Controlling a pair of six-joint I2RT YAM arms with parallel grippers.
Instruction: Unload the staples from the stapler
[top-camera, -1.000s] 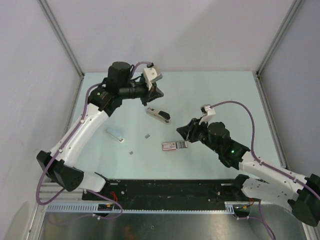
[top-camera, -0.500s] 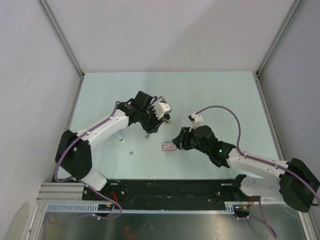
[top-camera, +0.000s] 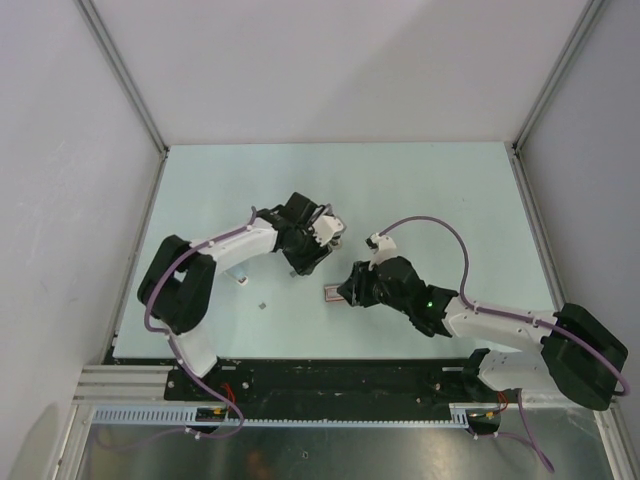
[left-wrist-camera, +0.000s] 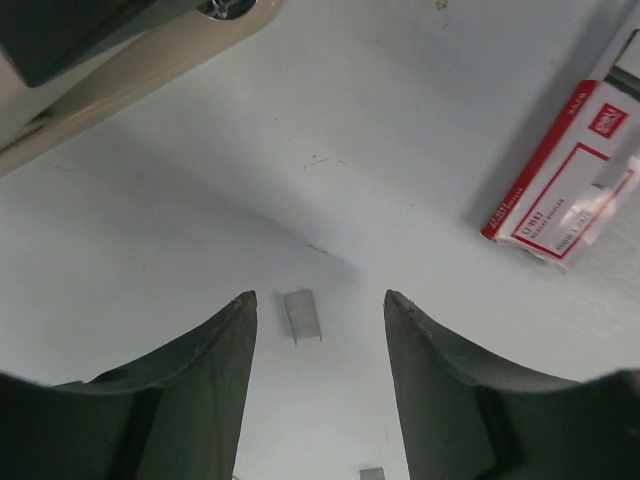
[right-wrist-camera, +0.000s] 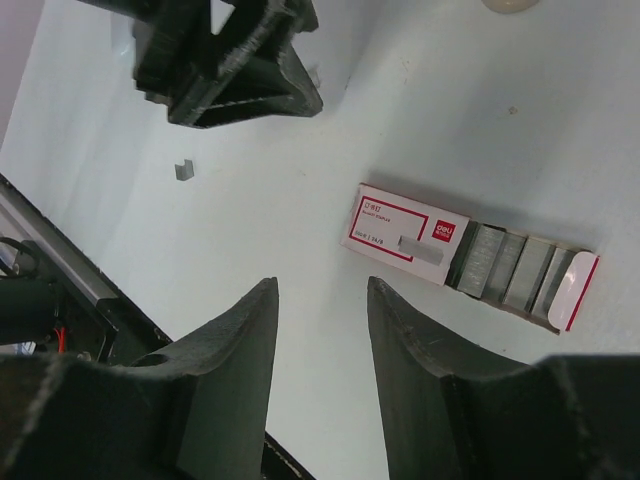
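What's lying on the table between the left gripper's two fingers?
A small grey staple strip, touching neither finger of the left gripper, seen in the left wrist view.

**Left arm** (top-camera: 225, 245): white links, black joints. Folded sharply at the elbow close to its base, with the forearm reaching right toward mid-scene.

**Left hand** (top-camera: 308, 255): angled downward. Two dark fingers (left-wrist-camera: 200, 380) spread apart, gripping nothing.

**Right arm** (top-camera: 490, 322): stretched low and leftward from its base. A purple cable (top-camera: 430, 222) loops above the wrist.

**Right hand** (top-camera: 347, 290): pointed left and down. Fingers (right-wrist-camera: 230, 360) parted, holding nothing.

**Relation:** the two hands sit near each other without touching.
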